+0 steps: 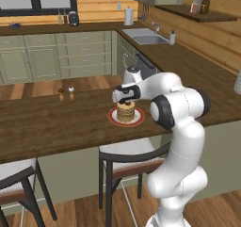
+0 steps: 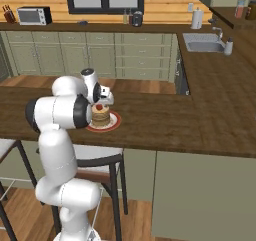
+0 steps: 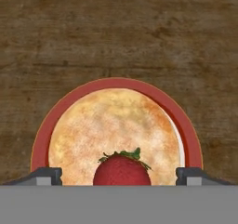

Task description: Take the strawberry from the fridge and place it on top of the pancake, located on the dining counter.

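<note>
A red strawberry (image 3: 122,169) with a green cap rests on top of the tan pancake (image 3: 114,130) stack, which lies on a round red plate (image 3: 153,95) on the dark wood dining counter (image 1: 47,122). My gripper (image 3: 118,175) hangs straight over the stack and is open; its two fingertips stand wide on either side of the berry with gaps between. From the right, the strawberry (image 2: 99,106) shows on the pancake (image 2: 100,117) just under the gripper (image 2: 102,97). From the left, the gripper (image 1: 124,99) covers the top of the pancake (image 1: 125,112). The fridge is out of view.
Two small shakers (image 1: 66,93) stand on the counter to the left of the plate (image 1: 113,117). Black-legged stools (image 1: 124,158) sit under the counter's near edge. A sink (image 1: 143,36) and sage-green cabinets (image 2: 90,55) lie beyond.
</note>
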